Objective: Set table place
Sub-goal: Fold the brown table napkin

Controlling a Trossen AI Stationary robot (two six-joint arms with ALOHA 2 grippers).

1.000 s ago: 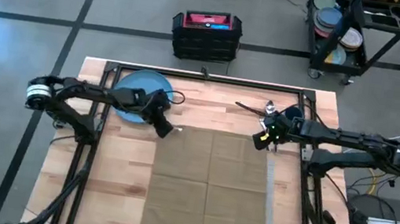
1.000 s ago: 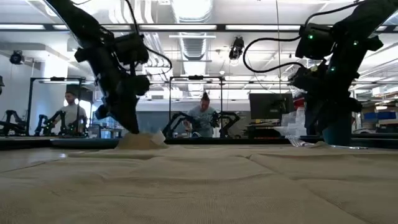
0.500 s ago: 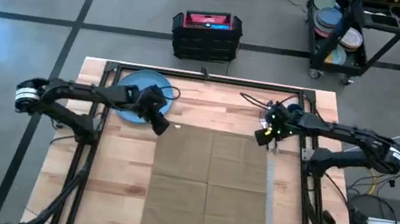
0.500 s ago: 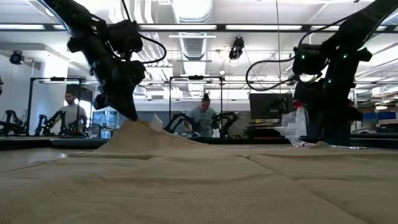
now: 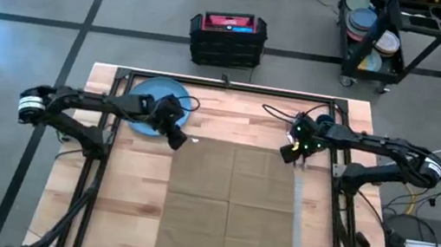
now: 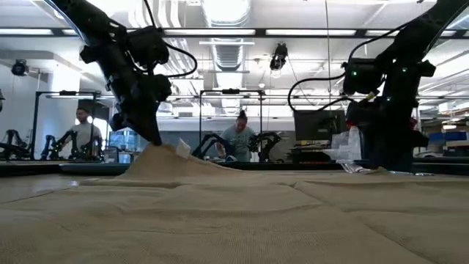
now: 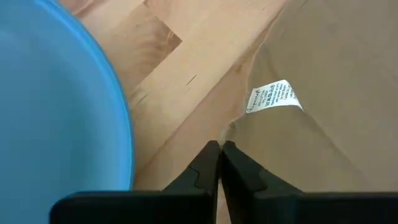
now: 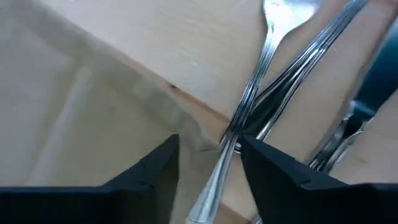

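The tan napkin [image 5: 230,206] lies spread on the table. The left gripper [image 7: 220,149] pinches its far corner shut and lifts it. The right gripper [image 8: 208,149] hangs open over the silverware [image 8: 273,81]. I think folding comes next, toward the middle.
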